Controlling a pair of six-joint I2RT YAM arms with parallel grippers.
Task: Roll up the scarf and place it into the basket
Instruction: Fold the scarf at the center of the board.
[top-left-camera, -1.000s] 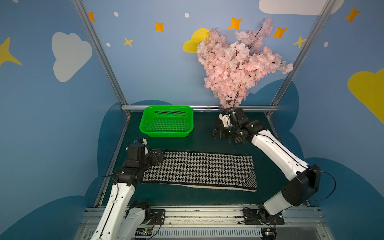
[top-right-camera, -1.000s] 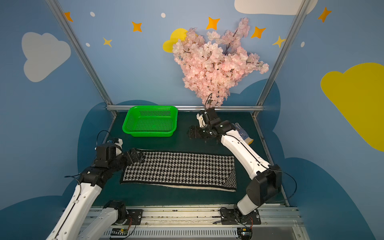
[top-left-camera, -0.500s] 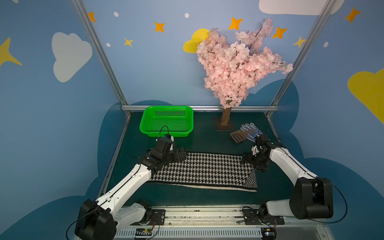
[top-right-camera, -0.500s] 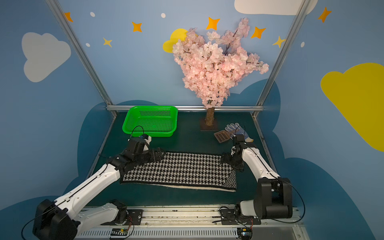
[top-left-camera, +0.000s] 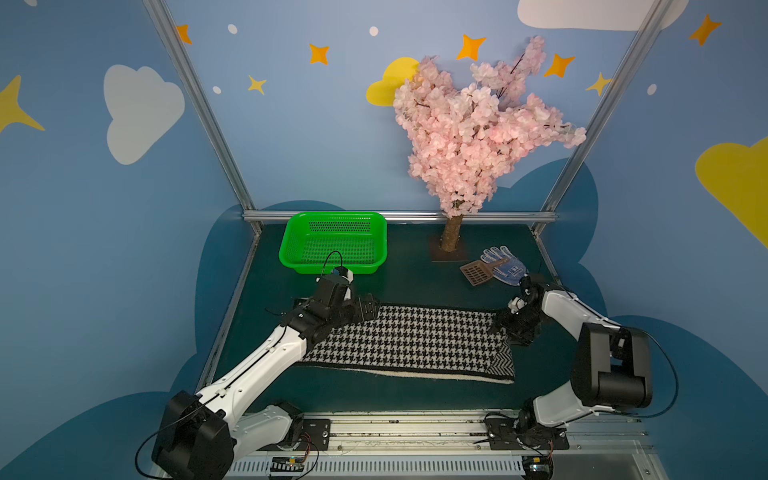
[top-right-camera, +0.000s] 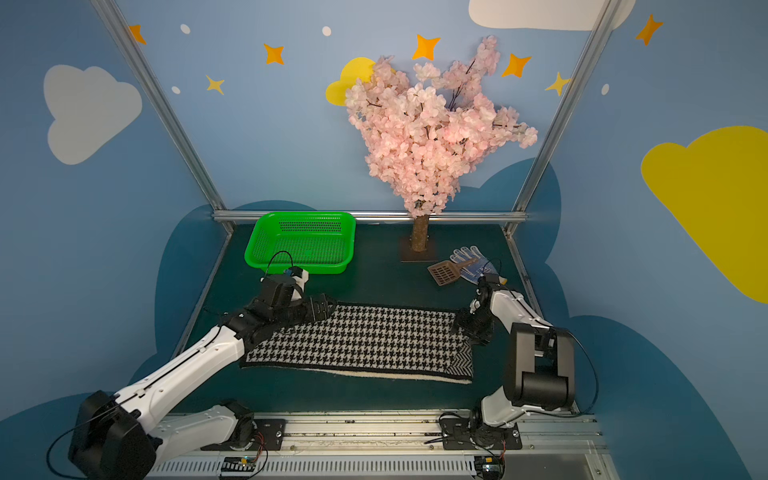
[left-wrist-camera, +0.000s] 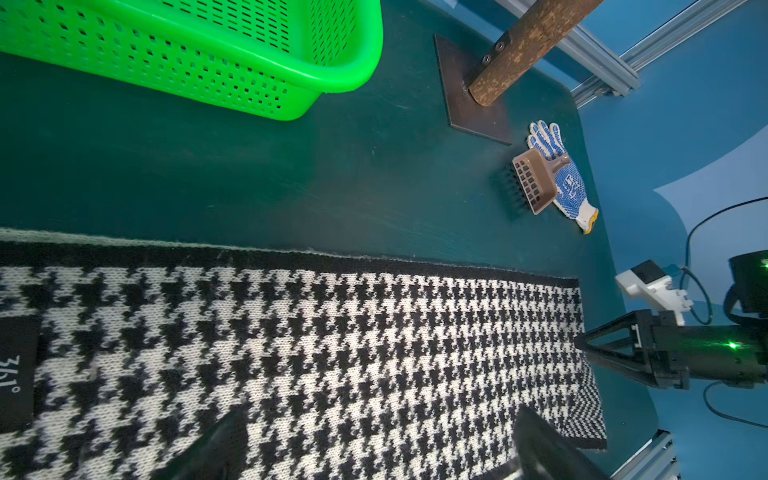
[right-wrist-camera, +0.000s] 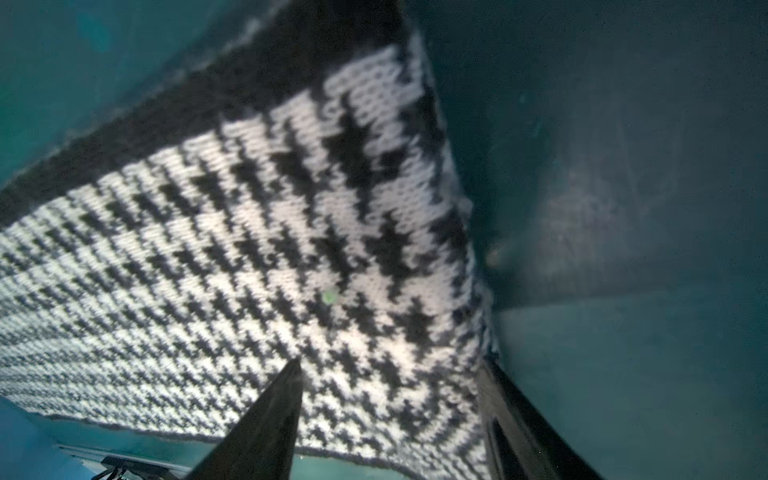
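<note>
While its jaws stand partly apart, the right pincer (right-wrist-camera: 388, 370) sits low astride the scarf's right end, 1 finger over the houndstooth knit and 1 just past the edge. The left pincer (left-wrist-camera: 380, 415) hovers wide open above the opposite end. The scarf (top-left-camera: 407, 340) lies flat and unrolled on the surface (top-left-camera: 415, 274). The basket (top-left-camera: 365, 268) stands behind its left end, apart from it. A scoop (top-left-camera: 476, 272) overlaps a glove (top-left-camera: 509, 266) at the far right.
</note>
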